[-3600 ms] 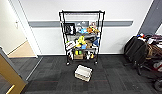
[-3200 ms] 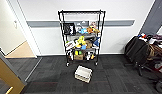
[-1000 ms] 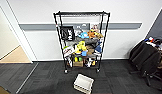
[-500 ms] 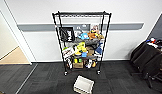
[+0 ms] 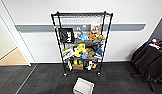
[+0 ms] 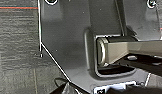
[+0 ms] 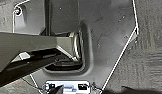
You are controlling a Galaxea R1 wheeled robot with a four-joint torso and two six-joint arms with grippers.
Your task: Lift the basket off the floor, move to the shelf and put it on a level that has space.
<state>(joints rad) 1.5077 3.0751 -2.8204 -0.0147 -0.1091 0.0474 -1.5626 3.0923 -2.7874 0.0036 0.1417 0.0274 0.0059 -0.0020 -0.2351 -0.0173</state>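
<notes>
Black chair (image 5: 152, 58) beside the shelf (image 5: 82, 42)

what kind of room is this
Probably an office or commercial interior: dark carpet tiles, a plain white wall with a grey band, and a black wire shelf crammed with toys.

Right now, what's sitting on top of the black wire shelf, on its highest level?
Nothing visible: the top level of the shelf looks bare. The toys and a black bag sit on lower tiers. The basket is on the floor in front.
</notes>
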